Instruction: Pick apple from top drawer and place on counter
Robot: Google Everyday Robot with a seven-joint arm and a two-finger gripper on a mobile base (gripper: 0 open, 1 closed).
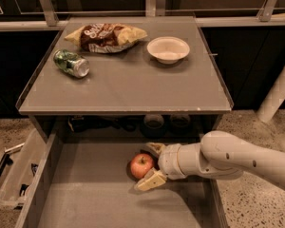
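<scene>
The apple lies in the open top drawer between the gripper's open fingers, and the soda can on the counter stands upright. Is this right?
Not quite: the camera view shows the soda can lying on its side on the counter, not upright. The rest holds: the apple lies in the open top drawer, between the open fingers of the gripper.

No word can be read with certainty. The chip bag [106, 36], left of the white bowl [168, 49], carries pale lettering on its brown panel, too blurred to make out. The green can [71, 63], left of the bowl and nearer the camera, has an illegible label. The gripper [149, 166] sits in front of the bowl, down in the top drawer [85, 194], fingers spread around the apple [140, 165].
</scene>
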